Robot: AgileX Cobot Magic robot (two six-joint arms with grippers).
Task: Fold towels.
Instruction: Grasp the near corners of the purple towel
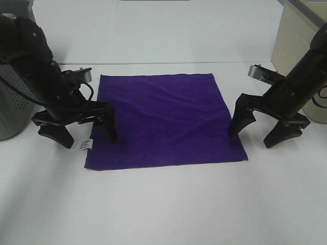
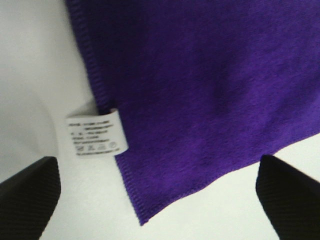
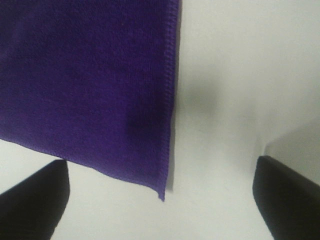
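Note:
The purple towel lies flat and spread out on the white table. Its white care tag sticks out from the left edge near the front corner and shows in the left wrist view. My left gripper is open and straddles the towel's left edge above the tag, one finger over the cloth and one over bare table. My right gripper is open and straddles the right edge near the front corner. Both are empty. The towel also fills much of the left wrist view and the right wrist view.
A grey perforated box stands at the left edge behind my left arm. A beige container stands at the back right behind my right arm. Bare white table lies in front of the towel.

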